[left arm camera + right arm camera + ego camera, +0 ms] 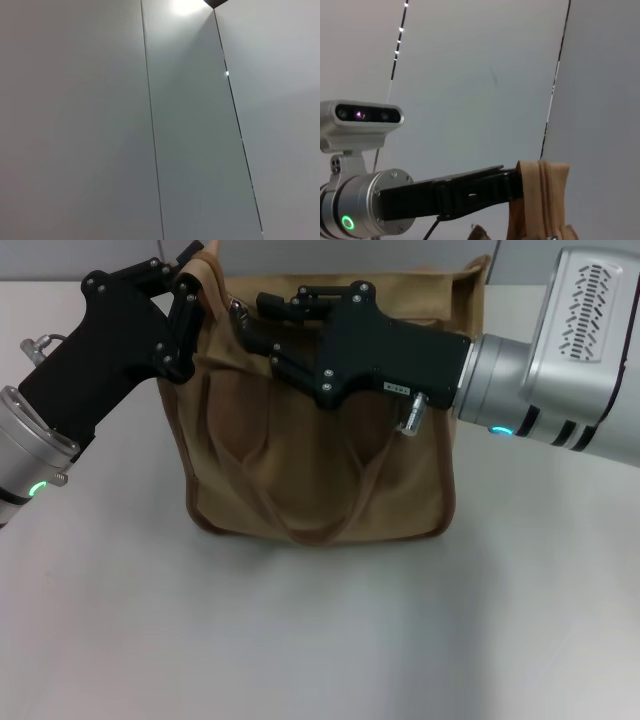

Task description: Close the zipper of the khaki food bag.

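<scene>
The khaki food bag (320,460) stands upright in the middle of the table, its two looped handles hanging down the front. My left gripper (188,315) is shut on the bag's top left corner; the right wrist view shows its black fingers (470,192) clamping the fabric end (540,195) of the zipper. My right gripper (242,325) reaches across the bag's top from the right, its fingers still part open by the small silver pull tab (237,310) near the left end of the zipper track (546,200). Most of the track is hidden under the right gripper.
The bag rests on a white table (320,640). Grey wall panels (190,130) stand behind it and fill the left wrist view. A silver cable fitting (410,418) hangs from the right gripper over the bag's front.
</scene>
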You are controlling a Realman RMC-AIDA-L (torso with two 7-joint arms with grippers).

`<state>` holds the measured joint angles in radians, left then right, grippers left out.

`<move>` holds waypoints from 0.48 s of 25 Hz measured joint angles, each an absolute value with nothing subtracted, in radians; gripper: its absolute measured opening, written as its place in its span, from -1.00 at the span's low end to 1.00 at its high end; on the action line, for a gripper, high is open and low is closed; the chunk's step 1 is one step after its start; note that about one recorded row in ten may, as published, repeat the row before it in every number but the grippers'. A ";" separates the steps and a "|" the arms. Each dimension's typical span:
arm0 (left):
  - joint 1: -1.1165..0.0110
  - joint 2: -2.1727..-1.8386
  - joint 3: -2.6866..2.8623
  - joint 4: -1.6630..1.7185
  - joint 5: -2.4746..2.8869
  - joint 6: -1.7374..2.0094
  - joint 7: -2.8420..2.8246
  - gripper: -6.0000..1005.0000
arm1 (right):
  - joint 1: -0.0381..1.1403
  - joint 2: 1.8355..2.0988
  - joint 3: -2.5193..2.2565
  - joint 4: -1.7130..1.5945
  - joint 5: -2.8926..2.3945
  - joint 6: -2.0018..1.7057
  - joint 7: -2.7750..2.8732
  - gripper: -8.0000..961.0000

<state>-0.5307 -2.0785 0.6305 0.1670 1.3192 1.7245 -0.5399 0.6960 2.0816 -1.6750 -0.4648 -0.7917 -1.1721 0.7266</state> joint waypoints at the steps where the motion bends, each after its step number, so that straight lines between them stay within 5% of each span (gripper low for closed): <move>1: -0.531 -2.078 0.630 0.167 1.319 1.725 -0.540 -0.74 | 0.696 2.082 -1.675 -0.465 -0.793 -1.172 0.740 -0.37; 12: -0.531 -2.078 0.630 0.167 1.315 1.714 -0.540 -0.73 | 0.661 2.079 -1.666 -0.506 -0.842 -1.184 0.900 -0.37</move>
